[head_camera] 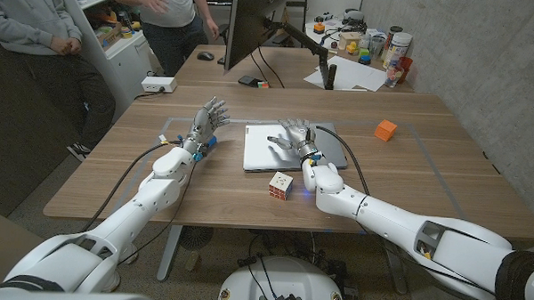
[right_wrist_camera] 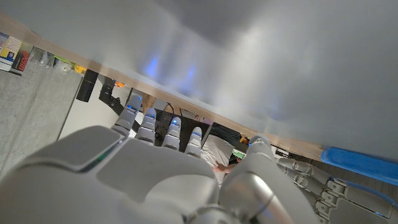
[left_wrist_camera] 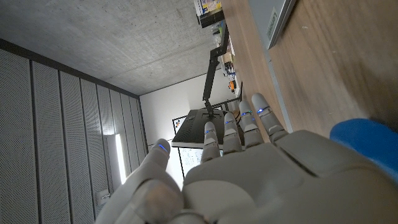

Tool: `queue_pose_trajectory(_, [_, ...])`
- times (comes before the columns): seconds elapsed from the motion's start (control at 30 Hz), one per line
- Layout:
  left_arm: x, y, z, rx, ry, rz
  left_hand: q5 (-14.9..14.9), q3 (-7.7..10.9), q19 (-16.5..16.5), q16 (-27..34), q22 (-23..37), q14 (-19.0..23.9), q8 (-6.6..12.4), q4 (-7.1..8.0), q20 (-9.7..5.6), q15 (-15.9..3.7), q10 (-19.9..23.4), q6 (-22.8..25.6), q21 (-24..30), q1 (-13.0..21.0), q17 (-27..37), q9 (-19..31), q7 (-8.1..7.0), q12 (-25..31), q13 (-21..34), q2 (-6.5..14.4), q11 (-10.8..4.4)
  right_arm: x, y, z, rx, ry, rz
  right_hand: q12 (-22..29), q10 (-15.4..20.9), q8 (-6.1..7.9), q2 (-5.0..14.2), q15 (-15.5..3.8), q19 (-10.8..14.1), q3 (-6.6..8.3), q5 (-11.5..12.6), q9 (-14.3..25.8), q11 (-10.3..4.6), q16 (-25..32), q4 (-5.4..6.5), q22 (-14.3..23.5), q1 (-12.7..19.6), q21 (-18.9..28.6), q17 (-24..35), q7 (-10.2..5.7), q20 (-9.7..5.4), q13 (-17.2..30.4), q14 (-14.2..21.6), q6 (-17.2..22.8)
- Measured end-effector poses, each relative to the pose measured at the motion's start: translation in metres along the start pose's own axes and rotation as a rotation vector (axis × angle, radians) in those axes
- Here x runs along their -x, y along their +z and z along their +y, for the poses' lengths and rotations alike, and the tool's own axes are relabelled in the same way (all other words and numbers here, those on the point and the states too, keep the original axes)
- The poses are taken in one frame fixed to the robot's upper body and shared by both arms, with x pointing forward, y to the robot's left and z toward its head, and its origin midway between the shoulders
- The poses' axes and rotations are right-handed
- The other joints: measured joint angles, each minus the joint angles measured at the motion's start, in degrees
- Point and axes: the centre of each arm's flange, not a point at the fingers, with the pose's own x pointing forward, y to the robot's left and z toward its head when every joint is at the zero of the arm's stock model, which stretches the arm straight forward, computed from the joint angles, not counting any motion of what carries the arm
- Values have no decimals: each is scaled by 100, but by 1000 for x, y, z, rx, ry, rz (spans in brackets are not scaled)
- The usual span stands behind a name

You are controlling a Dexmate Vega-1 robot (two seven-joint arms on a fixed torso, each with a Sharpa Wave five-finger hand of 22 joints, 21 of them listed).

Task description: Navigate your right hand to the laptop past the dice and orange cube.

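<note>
A closed grey laptop (head_camera: 265, 152) lies on the wooden table (head_camera: 427, 164) in the middle of the head view. My right hand (head_camera: 293, 138) is over its lid with fingers spread, holding nothing; whether the palm touches the lid I cannot tell. The lid (right_wrist_camera: 261, 56) shows as a blurred grey surface beyond my right hand (right_wrist_camera: 155, 168) in the right wrist view. A multicoloured dice-like cube (head_camera: 280, 185) sits just in front of the laptop, beside my right forearm. An orange cube (head_camera: 386, 129) rests to the right of the laptop. My left hand (head_camera: 209, 119) stands left of the laptop, fingers apart, empty; the left wrist view shows this hand (left_wrist_camera: 249, 162) and a laptop corner (left_wrist_camera: 277, 22).
A monitor (head_camera: 252, 25) on a stand, a mouse (head_camera: 205, 55), papers (head_camera: 350, 74) and several small containers (head_camera: 391, 49) occupy the table behind. Two people (head_camera: 39, 35) stand at the back left. A white power strip (head_camera: 159, 85) sits there too.
</note>
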Motion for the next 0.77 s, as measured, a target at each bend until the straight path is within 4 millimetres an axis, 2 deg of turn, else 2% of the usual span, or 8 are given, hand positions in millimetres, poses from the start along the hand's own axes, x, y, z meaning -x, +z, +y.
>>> queue_pose_trajectory(0.77, [-4,-4,2,0,4,13,0,0,0,0,0,0,0,0,0,0,-23,0,-29,0,0,0,0,0,0,0,23,-3,-4,1,-7,10,0,0,0,0,-23,-30,0,0,-1,0,0,0,0,0,-23,-42,-14,0,0,0,31,0])
